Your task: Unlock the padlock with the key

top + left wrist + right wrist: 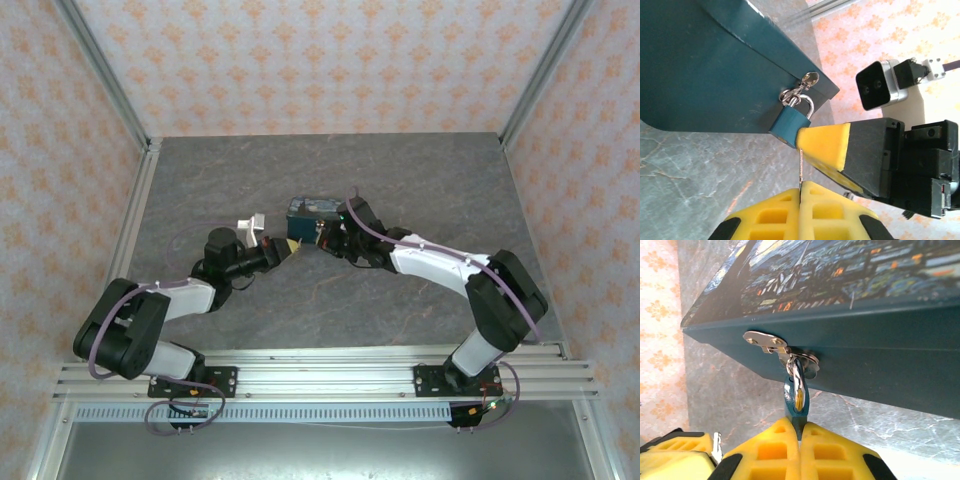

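The teal padlock (789,125) hangs by its silver shackle (798,380) from the hasp (765,339) on the starry-night box (310,208). My right gripper (799,426) is shut on the padlock's body (791,396). My left gripper (801,186) is shut on the thin silver key (801,165), seen edge-on and pointing up. The key's tip is still short of the padlock. It is not in the keyhole. From above, both grippers (288,247) (322,238) are at the box's near side, with a gap between them.
The box (715,65) rests mid-table on the grey marbled surface (420,180). Patterned walls and aluminium corner posts (100,70) enclose the table on three sides. A metal rail (320,375) runs along the near edge.
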Motion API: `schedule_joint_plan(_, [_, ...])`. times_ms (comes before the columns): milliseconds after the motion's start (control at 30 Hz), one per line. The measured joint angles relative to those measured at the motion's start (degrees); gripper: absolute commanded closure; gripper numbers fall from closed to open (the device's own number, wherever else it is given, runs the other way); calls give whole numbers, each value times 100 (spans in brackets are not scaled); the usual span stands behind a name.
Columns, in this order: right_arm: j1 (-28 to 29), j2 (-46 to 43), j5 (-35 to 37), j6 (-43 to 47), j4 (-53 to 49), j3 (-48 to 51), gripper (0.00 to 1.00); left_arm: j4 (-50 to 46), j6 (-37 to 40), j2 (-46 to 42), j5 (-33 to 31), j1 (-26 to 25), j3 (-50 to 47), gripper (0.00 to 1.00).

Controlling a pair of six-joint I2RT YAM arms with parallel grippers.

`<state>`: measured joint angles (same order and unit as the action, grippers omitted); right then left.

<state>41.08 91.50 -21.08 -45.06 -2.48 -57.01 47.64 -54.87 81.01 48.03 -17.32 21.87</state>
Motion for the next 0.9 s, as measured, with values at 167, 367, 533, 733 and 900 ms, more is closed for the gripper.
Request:
schedule_joint_plan(167, [-4,0,-146,-175,245,2,100,741,-640,398,160,-31,4,100])
schedule_joint_plan(367, [-28,0,-293,-334,509,4,100,1373,-1130,942,387,-31,7,100])
schedule_joint_plan(533, [-33,-2,-348,-389,612,13,100,1480,-1215,901,498,-31,7,100])
schedule_joint_plan(733, [-37,-2,-393,-450,717,35,100,1480,-1248,798,564,-24,22,100])
schedule_joint_plan(900, [-42,0,-407,-527,820,59,100,1582,-1405,826,579,83,13,100])
